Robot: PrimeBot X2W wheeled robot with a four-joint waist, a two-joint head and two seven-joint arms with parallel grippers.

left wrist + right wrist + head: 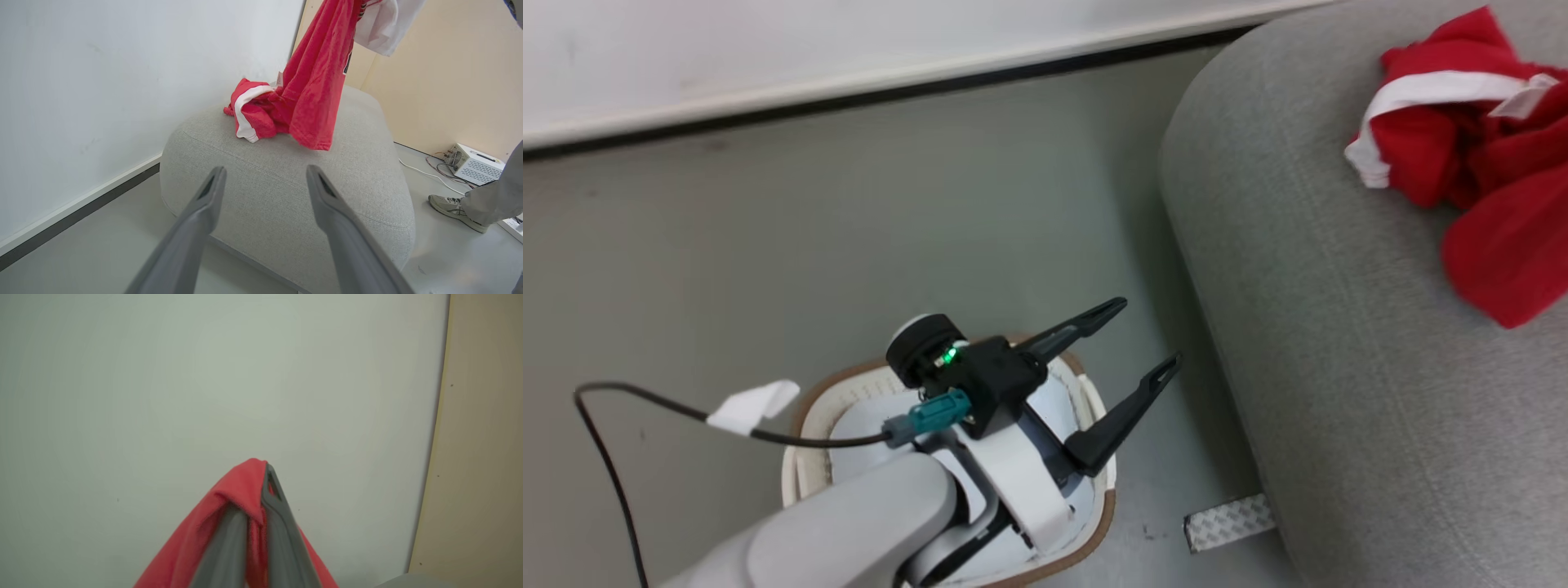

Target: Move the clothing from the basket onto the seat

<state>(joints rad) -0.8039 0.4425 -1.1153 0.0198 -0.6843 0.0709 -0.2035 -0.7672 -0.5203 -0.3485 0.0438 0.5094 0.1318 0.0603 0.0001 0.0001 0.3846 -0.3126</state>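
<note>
Left end effector (1150,331): released, fingers spread, above the basket (805,457), which stands on the floor (849,204) just beside the seat (1339,343). Clothing (1437,139): one red piece heaped near the seat's far edge. Right end effector (258,486): clenched on a second red garment (318,81) hanging over the seat.

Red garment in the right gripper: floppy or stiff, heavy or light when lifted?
Likely floppy: the clothing hangs in a long limp drape from one pinch of the right gripper. Probably light, being thin fabric. On release it should crumple onto the seat, like the part bunched there.
</note>
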